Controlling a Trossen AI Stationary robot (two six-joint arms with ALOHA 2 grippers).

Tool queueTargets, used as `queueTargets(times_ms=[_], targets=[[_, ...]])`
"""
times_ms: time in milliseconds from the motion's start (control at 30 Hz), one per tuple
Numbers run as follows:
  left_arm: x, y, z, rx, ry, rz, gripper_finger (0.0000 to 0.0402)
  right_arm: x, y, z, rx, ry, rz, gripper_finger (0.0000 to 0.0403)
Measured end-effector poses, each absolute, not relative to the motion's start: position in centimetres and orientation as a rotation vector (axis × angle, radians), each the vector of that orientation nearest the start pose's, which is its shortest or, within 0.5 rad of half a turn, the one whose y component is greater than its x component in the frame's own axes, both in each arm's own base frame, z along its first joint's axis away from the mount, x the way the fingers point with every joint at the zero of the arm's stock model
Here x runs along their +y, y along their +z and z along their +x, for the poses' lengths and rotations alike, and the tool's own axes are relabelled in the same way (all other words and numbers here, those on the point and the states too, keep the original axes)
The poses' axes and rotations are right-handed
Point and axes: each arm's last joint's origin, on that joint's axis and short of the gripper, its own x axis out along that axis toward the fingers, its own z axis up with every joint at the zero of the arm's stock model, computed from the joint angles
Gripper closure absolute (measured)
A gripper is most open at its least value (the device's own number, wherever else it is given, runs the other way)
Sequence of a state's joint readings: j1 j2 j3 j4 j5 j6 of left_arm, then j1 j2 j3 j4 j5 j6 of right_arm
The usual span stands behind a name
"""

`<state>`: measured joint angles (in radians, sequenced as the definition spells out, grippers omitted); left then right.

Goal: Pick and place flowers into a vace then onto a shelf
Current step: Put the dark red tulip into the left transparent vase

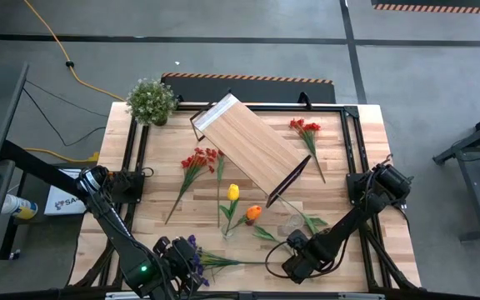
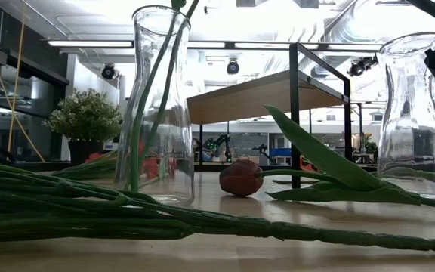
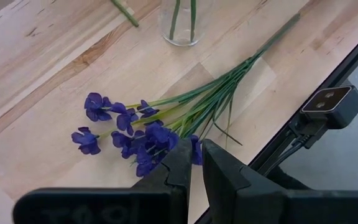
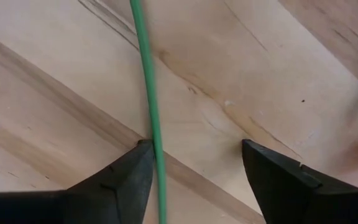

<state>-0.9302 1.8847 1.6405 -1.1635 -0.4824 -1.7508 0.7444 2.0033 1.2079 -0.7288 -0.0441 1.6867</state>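
A purple spray [image 3: 135,130] lies flat on the tabletop at the near edge, its stems [image 1: 240,261] running toward the right. My left gripper [image 3: 196,163] hovers slightly open above its blossoms. My right gripper [image 1: 288,268] points down at the near right, open, with a thin green stem [image 4: 149,93] lying on the wood between its fingers, close to one of them. A yellow tulip [image 1: 233,192] stands in a glass vase [image 2: 157,106]. An orange tulip [image 1: 253,212] stands in it too, and a dark red one lies on the table. The shelf [image 1: 248,142] stands slantwise mid-table. My right gripper comes from above with its fingers on either side of the green stem. The stem runs along the inner edge of one finger [image 4: 138,163]; I cannot tell whether they touch. The stem lies flat on the tabletop.
A second glass vase [image 2: 418,106] stands near my right gripper. Red sprays [image 1: 198,160] lie left of the shelf and red flowers [image 1: 305,127] to its right. A potted plant [image 1: 151,100] sits at the far left corner. The table's near edge is close to both grippers.
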Motion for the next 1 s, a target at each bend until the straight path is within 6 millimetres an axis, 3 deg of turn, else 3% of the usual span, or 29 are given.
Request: queueTargets(times_ms=[500,1000], targets=[[-28.69,26.13,23.08,0.958,0.585,-0.639,0.0328,23.72,11.32,25.54,1.472,-0.705,0.792,0.0233],[-28.67,26.12,23.05,0.959,0.587,-0.635,0.0328,23.92,11.32,25.78,1.466,-0.678,0.818,0.0352]])
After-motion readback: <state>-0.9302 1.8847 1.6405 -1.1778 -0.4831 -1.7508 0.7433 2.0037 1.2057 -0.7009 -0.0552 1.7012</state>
